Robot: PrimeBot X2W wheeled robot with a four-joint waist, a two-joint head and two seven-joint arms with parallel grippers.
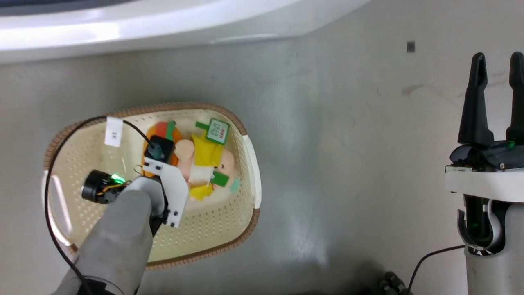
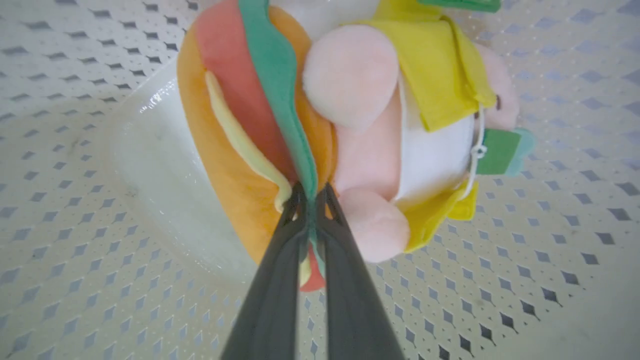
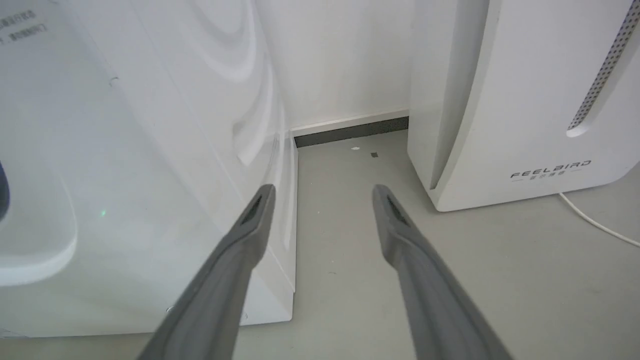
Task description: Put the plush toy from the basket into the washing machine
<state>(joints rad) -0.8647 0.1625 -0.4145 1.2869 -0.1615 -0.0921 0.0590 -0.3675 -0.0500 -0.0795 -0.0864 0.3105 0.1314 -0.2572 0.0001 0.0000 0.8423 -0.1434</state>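
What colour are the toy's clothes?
Yellow, on the small pink-and-orange plush toy; clearest in the left wrist view.

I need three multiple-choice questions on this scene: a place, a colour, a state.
1. Where is the plush toy? A on a shelf; B in the basket; C on a chair.
2. What colour is the basket's rim? A brown; B blue; C black.
3. How is the left gripper? A wide open; B shut on nothing; C shut on the plush toy.
Answers: 1 B, perforated walls surround it; 2 A, seen in the head view; 3 C, its fingers pinch the hamburger's green layer.
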